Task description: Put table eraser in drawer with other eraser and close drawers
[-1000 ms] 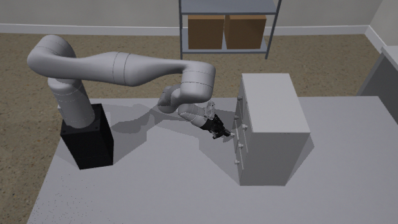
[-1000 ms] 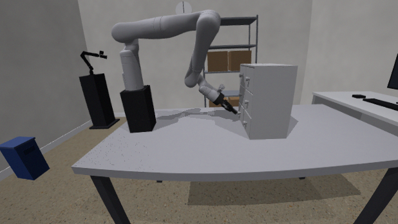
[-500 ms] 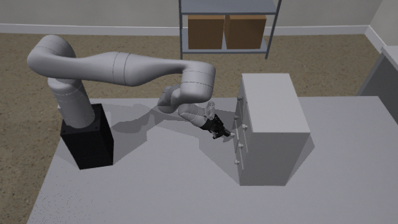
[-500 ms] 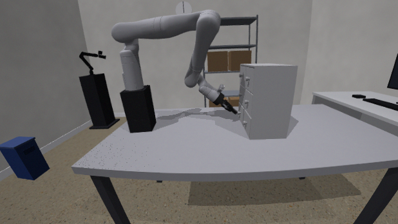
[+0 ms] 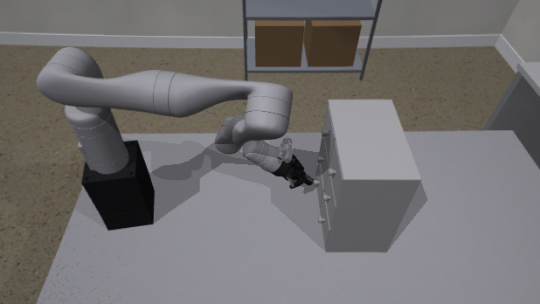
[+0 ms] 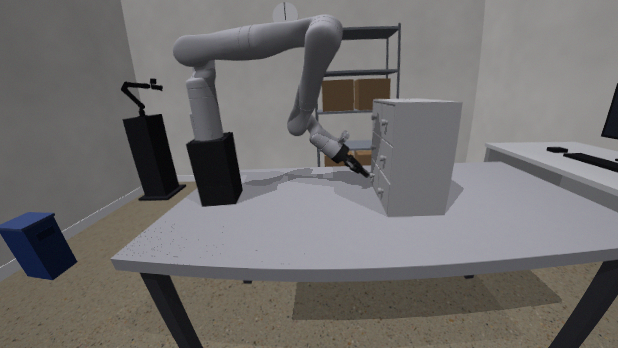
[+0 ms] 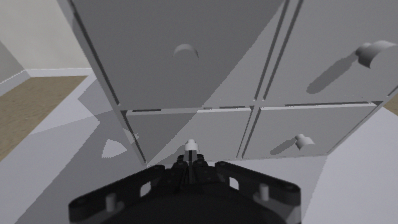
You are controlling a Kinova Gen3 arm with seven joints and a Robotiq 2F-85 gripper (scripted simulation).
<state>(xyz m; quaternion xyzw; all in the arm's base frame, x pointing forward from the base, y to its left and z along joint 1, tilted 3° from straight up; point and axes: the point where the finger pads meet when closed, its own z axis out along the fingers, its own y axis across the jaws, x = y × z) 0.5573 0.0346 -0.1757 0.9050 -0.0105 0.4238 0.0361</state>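
well to the left of the chest point(image 5: 371, 140) point(image 6: 420, 155) point(image 7: 256, 104) stands the black pedestal point(image 5: 144, 196) point(image 6: 215, 170), and from it the arm point(image 5: 131, 89) point(image 6: 270, 37) reaches over and down to the chest's front. there the gripper point(image 5: 313, 181) point(image 6: 369, 175) point(image 7: 190, 158) is fully closed, its fingers together with nothing between them. the tips meet, or all but meet, the pale knob point(image 5: 316, 183) point(image 6: 372, 175) point(image 7: 190, 144) of the lower left drawer point(image 7: 165, 130), low on the chest. right of that, the lower right drawer point(image 7: 280, 121) looks pushed in, as do the drawers above.

the eraser shows nowhere, neither on the table before the chest nor in any drawer; it is probably inside the chest by now, but i cannot confirm that.

so the step in hand looks like the last push on that lower left drawer. next, i'd check that it sits flush, press straight and gently if not, lest the chest slide or turn, then back away from the chest and let everything settle.
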